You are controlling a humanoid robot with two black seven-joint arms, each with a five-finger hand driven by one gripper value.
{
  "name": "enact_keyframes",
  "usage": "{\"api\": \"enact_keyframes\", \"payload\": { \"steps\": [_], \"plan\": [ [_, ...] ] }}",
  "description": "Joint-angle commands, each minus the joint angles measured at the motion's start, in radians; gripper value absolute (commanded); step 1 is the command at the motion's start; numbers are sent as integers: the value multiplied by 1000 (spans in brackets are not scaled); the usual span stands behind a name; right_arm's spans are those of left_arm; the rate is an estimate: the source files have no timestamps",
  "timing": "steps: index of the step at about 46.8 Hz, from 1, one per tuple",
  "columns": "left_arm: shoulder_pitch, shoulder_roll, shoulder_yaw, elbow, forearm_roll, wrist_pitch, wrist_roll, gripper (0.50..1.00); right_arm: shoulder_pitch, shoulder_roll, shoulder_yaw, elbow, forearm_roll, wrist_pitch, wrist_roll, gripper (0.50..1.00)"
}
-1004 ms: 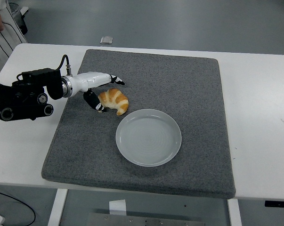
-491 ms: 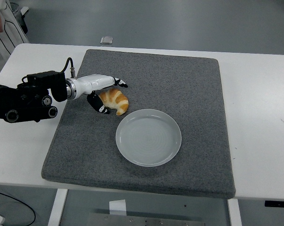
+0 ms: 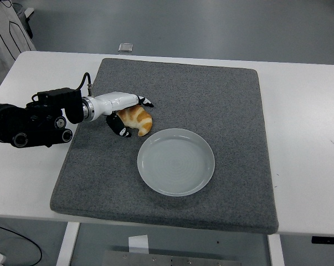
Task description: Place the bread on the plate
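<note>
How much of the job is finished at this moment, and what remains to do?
Done: the left robot hand has reached the bread, fingers over and beside it. In hand: closing a grasp; the bread lies on the grey mat, not lifted. Left: lift it and set it on the empty plate nearby.

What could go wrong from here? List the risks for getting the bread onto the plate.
1. The left hand only straddles the bread, fingers not visibly closed on it; the curved bread may slip or roll when lifted.
2. The plate lies close beside the bread; a low carry could knock its raised rim and slide it across the grey mat.
</note>
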Motion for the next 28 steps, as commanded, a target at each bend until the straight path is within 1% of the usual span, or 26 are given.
{"api": "enact_keyframes", "payload": {
  "steps": [1,11,14,15,17,18,25,26,28],
  "plan": [
    [2,-2,2,2,0,-1,0,960,0,0,0,0,0,0,0,932],
    [4,0,3,0,2,-3,0,958,0,0,0,0,0,0,0,932],
    [1,0,3,-1,3,-3,0,941,0,0,0,0,0,0,0,932],
    [1,0,3,-3,3,-3,0,930,0,0,0,0,0,0,0,932],
    [-1,0,3,-3,5,-4,0,892,0,0,0,0,0,0,0,932],
    [-2,0,5,-3,5,-4,0,885,0,0,0,0,0,0,0,932],
    [-7,1,3,-3,18,-4,0,876,0,0,0,0,0,0,0,932],
    [-8,3,3,-4,21,-4,0,866,0,0,0,0,0,0,0,932],
    [-10,4,3,-6,28,-4,0,864,0,0,0,0,0,0,0,932]
  ]
}}
